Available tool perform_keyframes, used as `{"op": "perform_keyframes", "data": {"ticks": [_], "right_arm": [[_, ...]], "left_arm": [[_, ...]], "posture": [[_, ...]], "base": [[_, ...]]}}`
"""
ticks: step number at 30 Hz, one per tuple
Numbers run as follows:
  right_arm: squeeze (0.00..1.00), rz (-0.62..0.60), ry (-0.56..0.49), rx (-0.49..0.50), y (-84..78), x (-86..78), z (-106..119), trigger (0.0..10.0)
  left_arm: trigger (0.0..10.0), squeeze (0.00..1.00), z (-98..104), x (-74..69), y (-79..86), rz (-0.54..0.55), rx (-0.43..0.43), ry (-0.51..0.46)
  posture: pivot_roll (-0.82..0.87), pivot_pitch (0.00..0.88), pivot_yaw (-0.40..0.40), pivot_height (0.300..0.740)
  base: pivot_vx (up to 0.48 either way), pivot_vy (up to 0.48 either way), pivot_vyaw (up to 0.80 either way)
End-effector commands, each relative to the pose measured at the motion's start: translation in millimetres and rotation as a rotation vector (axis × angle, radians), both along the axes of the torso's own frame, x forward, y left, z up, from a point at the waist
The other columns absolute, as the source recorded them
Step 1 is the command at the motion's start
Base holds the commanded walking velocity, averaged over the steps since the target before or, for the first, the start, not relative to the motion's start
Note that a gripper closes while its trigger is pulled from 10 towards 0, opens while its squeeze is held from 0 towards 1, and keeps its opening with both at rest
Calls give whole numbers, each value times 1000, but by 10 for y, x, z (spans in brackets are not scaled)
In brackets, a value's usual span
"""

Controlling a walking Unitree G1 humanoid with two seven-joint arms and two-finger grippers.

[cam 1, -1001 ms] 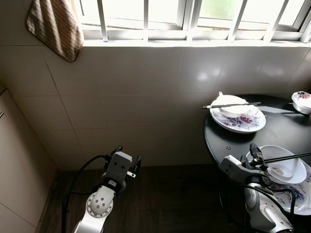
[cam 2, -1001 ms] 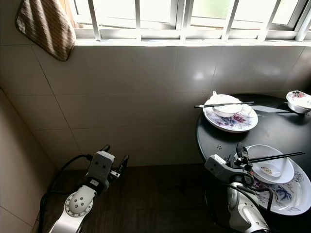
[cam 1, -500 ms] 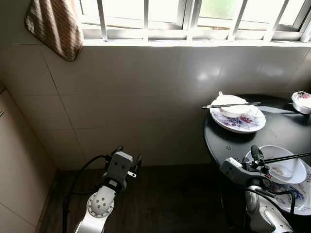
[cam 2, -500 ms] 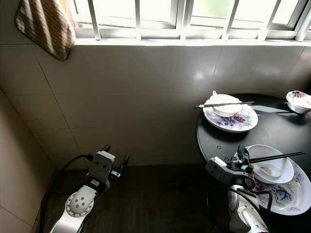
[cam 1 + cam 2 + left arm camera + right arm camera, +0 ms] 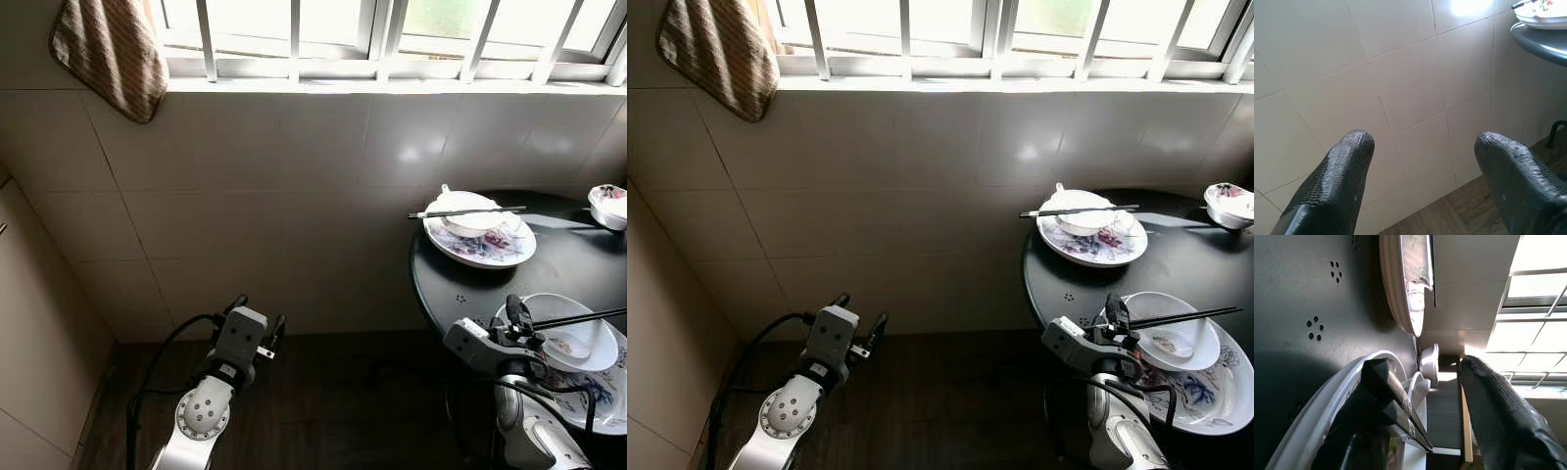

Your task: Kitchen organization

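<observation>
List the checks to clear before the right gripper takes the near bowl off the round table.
1. Right gripper open: ok, fingers apart in the right wrist view.
2. Right gripper at the near bowl: ok, it sits at the bowl's rim; contact cannot tell.
3. Chopsticks across the near bowl: not ok, they lie loose on the rim and may slide off if it is lifted.
4. Spoon inside the near bowl: not ok, it may shift when the bowl tilts.
5. Plate under the near bowl: cannot tell whether it will stay put.
6. Left gripper out of the way: ok, open, low by the tiled wall.
</observation>
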State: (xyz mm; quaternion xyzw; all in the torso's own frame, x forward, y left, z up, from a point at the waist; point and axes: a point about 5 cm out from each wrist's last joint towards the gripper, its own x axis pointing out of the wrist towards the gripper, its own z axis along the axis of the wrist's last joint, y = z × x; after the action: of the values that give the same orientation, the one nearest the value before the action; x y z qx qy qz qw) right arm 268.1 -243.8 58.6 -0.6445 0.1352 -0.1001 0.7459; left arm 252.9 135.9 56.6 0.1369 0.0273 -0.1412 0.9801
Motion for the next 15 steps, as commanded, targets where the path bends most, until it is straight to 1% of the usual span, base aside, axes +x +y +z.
{"op": "perform_keyframes", "data": {"ticks": [1,8,15], "right_arm": [[0,-4,-6,-10,-30,-3,32,0],[0,6,-34,-29,8,-2,82,0],[0,20,-21,-35,41,-14,59,0]], "left_arm": [[10000,0,12,15,-4,5,-10,-5],[10000,0,12,20,7,7,-10,-5],[10000,0,10,20,9,8,-10,-4]], "posture": [[-55,0,-61,740],[-57,0,-59,740],[-56,0,-59,740]], "base": [[0,0,0],[0,0,0],[0,0,0]]}}
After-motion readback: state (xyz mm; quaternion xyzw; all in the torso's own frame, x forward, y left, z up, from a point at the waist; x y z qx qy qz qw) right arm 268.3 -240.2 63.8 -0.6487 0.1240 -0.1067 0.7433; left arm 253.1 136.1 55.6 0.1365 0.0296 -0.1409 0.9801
